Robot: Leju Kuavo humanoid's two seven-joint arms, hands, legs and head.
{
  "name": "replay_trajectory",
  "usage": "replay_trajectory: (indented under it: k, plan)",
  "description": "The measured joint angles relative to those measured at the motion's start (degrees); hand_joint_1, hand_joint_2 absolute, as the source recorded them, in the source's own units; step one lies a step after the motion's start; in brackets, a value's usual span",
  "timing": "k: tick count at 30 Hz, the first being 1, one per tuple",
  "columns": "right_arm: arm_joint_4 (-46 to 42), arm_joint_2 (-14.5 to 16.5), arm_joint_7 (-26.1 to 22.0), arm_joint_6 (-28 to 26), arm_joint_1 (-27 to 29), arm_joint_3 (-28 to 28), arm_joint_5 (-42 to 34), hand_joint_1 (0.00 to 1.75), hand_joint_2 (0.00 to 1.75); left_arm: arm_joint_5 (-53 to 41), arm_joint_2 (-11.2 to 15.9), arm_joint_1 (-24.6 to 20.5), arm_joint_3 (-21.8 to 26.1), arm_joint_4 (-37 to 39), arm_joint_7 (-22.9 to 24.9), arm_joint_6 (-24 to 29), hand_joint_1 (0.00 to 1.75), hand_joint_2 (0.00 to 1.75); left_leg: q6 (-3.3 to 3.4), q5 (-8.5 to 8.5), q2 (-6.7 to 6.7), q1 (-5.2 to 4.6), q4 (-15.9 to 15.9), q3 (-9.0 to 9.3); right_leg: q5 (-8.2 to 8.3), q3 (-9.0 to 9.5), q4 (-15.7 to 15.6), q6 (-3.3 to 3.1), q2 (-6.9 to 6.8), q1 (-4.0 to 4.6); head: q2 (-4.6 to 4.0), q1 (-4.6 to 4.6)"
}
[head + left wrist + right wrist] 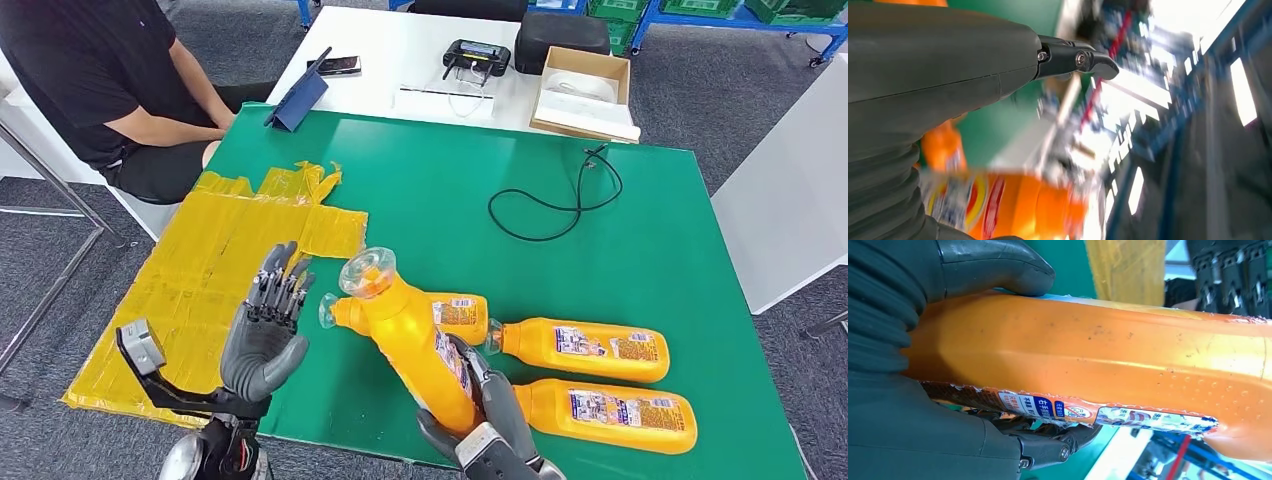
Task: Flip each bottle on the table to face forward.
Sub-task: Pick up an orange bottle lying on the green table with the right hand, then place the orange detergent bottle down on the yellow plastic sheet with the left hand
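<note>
Fingers of the right hand (492, 418) wrap the lifted bottle (415, 342) low on its body, near the tabletop's front edge; left hand (265, 335) moves spread, holding nothing. Plastic looks stiff, smooth, likely slippery; grip near the base.

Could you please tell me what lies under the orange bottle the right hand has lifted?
Under the lifted bottle, gripped by the right hand, another orange bottle lies on the green mat; its middle is covered.
</note>
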Motion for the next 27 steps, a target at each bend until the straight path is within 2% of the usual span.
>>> replay_trajectory:
  k: [4,10,15,22,23,26,27]
  plan:
    - [-0.61,-0.17,-1.06,0.48,0.39,0.08,0.04,1.75,1.75,2.42,1.84,0.45,-2.9,1.1,-1.63,-3.42,0.0,1.75,0.0,0.0,-0.01,0.01,0.0,0.0,0.0,0.01,0.0,0.0,0.0,0.01,0.0,0.01]
    - [-0.71,-1.04,-1.23,0.59,0.48,2.0,0.64,1.75,1.75,3.33,4.41,0.82,-7.28,2.5,-2.29,-4.57,0.0,1.75,0.0,0.01,-0.01,0.0,0.0,-0.02,0.0,0.01,0.0,0.0,-0.01,0.0,0.0,0.01]
    - [-0.69,-1.77,-1.12,0.61,0.36,3.32,1.16,1.75,1.75,3.38,5.64,0.83,-9.14,3.21,-2.51,-4.72,0.0,1.75,0.0,0.01,-0.01,0.0,0.0,-0.05,0.0,0.0,0.0,0.0,-0.02,0.0,0.0,0.01]
    - [1.55,-3.67,0.82,1.55,-2.8,9.44,3.7,1.75,1.75,1.6,6.73,-0.24,-12.4,4.32,-3.61,-4.31,0.0,1.75,0.0,0.02,-0.01,0.01,0.0,-0.05,0.0,-0.01,0.0,0.0,-0.02,0.0,0.0,0.01]
    - [1.99,-3.93,1.09,1.59,-3.35,10.38,3.85,1.75,1.75,1.18,6.87,-0.44,-12.72,4.49,-3.74,-4.14,0.23,1.75,0.0,0.02,-0.01,0.01,0.0,-0.04,0.0,-0.01,0.0,0.0,-0.02,0.0,0.0,0.01]
    - [2.91,-4.61,1.76,1.56,-4.59,12.34,4.03,1.75,1.75,-0.31,7.28,-0.86,-13.25,4.94,-4.27,-3.65,1.54,1.75,0.0,0.02,-0.01,0.01,0.0,-0.04,0.0,-0.01,0.01,0.0,-0.03,0.0,0.0,0.01]
    - [3.11,-4.8,1.96,1.49,-4.92,12.73,4.03,1.75,1.75,-0.94,7.42,-0.92,-13.38,5.04,-4.51,-3.56,1.75,1.75,0.0,0.02,-0.01,0.01,0.0,-0.05,0.0,-0.01,0.01,0.0,-0.03,0.0,0.0,0.01]
